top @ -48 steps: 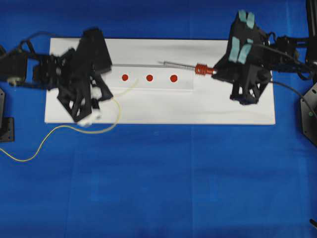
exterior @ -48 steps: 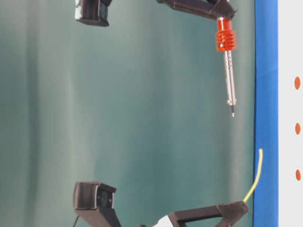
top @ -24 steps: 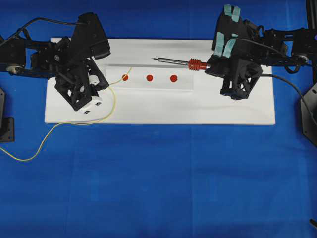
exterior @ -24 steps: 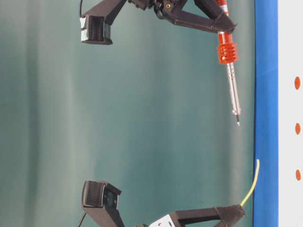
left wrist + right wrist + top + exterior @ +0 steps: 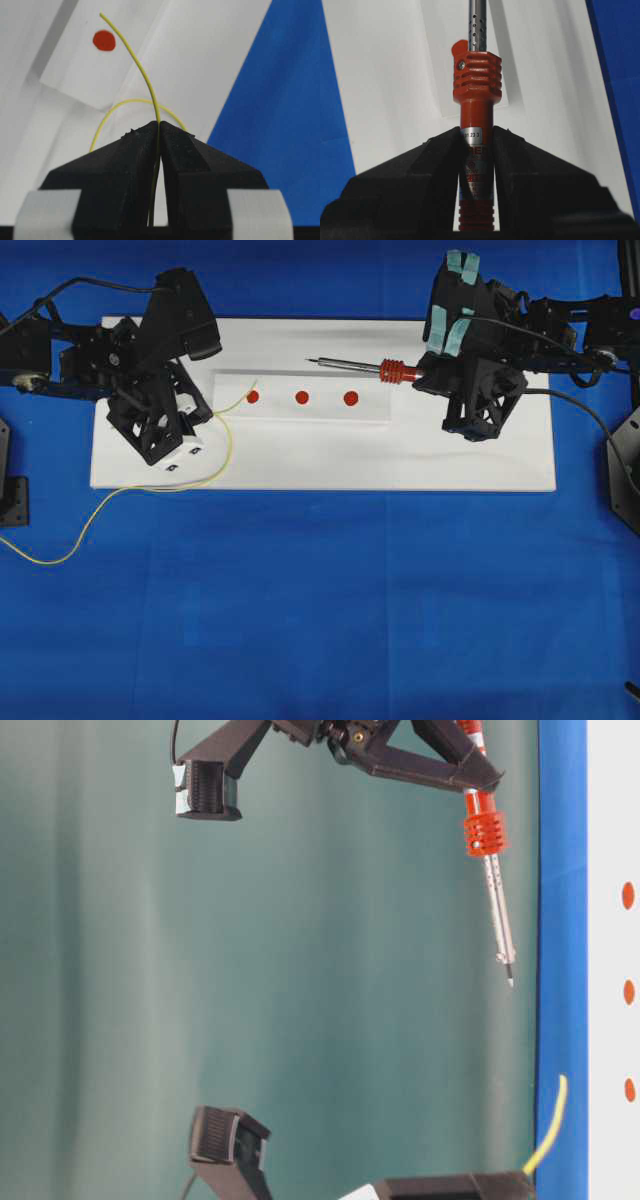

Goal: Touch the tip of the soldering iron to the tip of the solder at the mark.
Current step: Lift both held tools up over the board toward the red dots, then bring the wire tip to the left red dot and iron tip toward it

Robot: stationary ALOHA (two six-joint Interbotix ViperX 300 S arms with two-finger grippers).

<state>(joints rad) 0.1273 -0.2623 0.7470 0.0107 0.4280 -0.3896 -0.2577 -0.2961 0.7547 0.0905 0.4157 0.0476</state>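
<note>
Left gripper (image 5: 159, 131) was clamped on the thin yellow solder wire (image 5: 142, 75), jaws pinched right down on it; the free end arced up and stopped just beside the leftmost red dot (image 5: 252, 396) on the raised white strip (image 5: 370, 410), not clearly on it. The rest of the wire looped back across the white board (image 5: 400, 465) and trailed onto the blue cloth (image 5: 330, 600). Right gripper (image 5: 477, 145) was clamped on the red-orange handle of the soldering iron (image 5: 362, 366), slim metal shaft pointing toward the strip, its pointed tip well apart from the solder end and, in the table-level view, hanging above the board. Risks as I judged them: the wire was held far back from its tip, so the springy end would likely deflect or skate aside under the iron instead of staying on the dot; coming in that shallow, the shaft could meet the wire before the tip did; and which dot was the target wasn't evident, so the two tips could meet off-mark. The black cord (image 5: 590, 425) might tug the handle in the jaws. Writing: silver band read "01.23 3"; the print below it was half hidden by the jaws and unreadable.
</note>
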